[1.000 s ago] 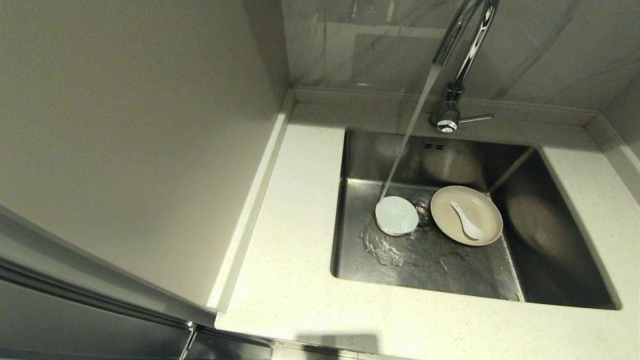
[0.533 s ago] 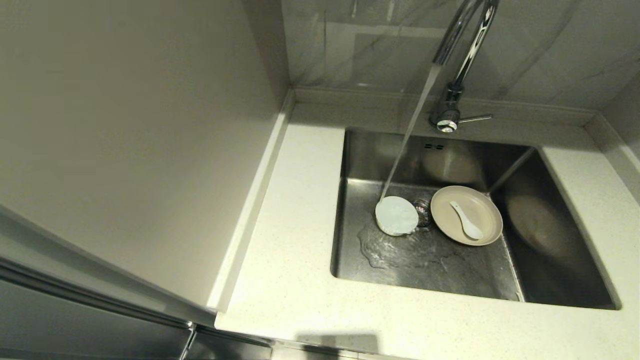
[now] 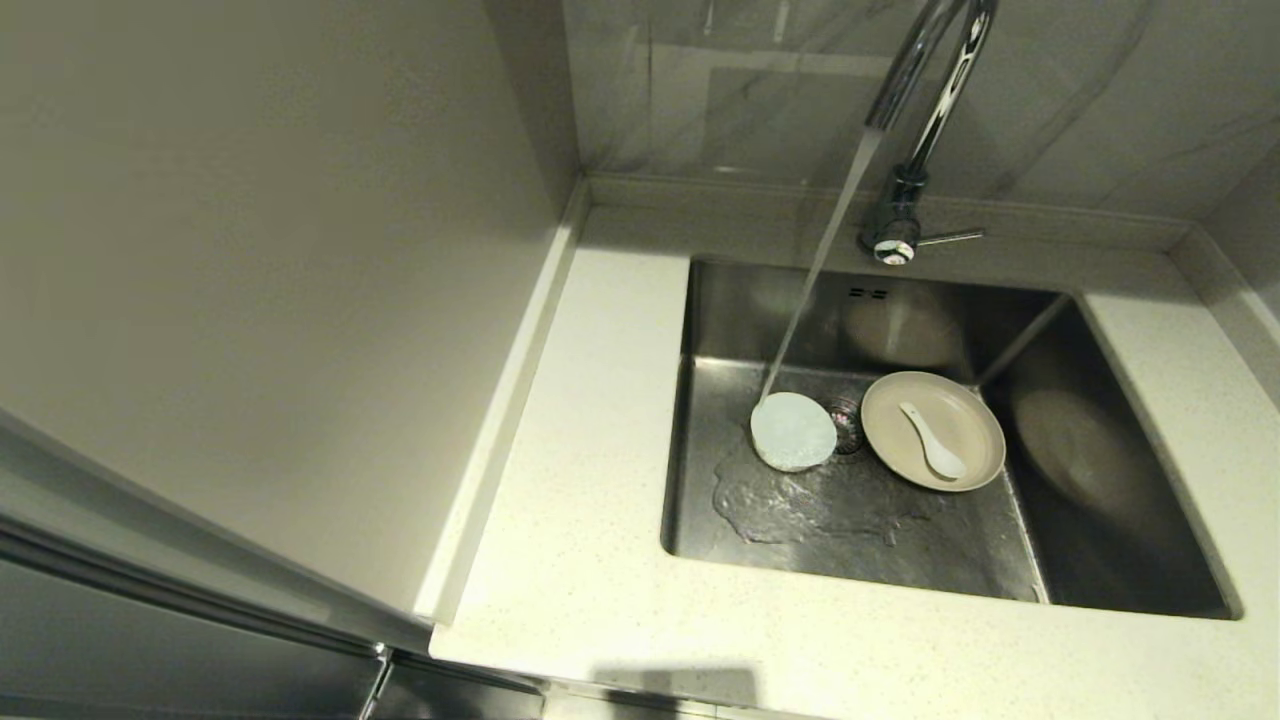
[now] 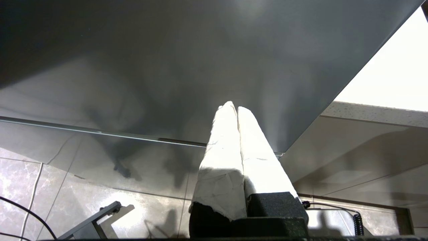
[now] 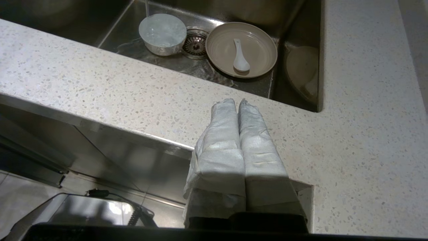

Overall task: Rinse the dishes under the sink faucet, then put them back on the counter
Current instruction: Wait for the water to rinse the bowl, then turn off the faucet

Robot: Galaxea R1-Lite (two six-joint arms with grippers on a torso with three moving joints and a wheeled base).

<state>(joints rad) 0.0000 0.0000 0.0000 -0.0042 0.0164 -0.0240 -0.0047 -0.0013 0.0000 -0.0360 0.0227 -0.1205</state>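
Bowl (image 3: 793, 431): brim-full under the faucet (image 3: 925, 70) stream on the sink (image 3: 1120, 500) floor, beside the drain; likely heavy with water, wet, slippery. Pinch the rim, tip it out.
Plate (image 3: 933, 431): flat next to the bowl; stiff, breakable, low rim hard to get under.
Spoon (image 3: 932, 440): lying on the plate; light, take the handle.
Right end effector (image 5: 238, 101): clenched, empty, down by the surface (image 3: 600, 560) front edge, well short of the dishes.
Left end effector (image 4: 233, 106): clenched, empty, parked below, nowhere near.

Kitchen, steel sink (image 3: 1120, 500), faucet (image 3: 925, 110), stone counter (image 3: 590, 480)
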